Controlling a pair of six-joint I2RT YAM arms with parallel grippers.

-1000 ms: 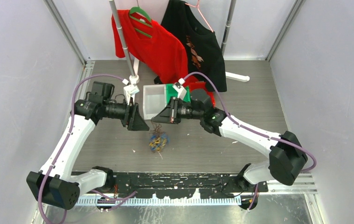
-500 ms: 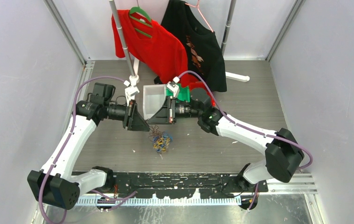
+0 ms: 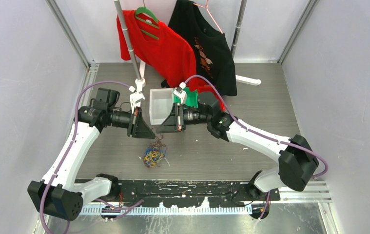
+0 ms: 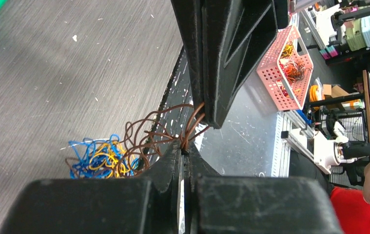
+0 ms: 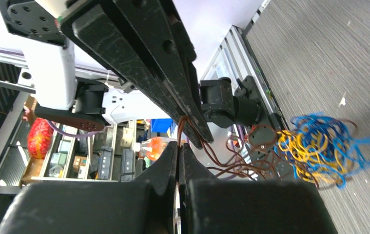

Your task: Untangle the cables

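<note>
The cables hang as a fist-sized clump of blue, yellow and brown strands just above the table, below where both grippers meet tip to tip. Brown loops rise from the clump into my left gripper, which is shut on them. In the top view the left gripper points right. My right gripper is shut on brown strands too, with the clump dangling beyond it. From above, the right gripper points left, almost touching the left one.
A white bin and a green item stand just behind the grippers. A red shirt and a black shirt hang on a rack at the back. A pink basket sits beyond the table's near edge.
My left gripper has closed on the brown strands. Both grippers shifted slightly up and toward the near edge, and the clump swung left.
</note>
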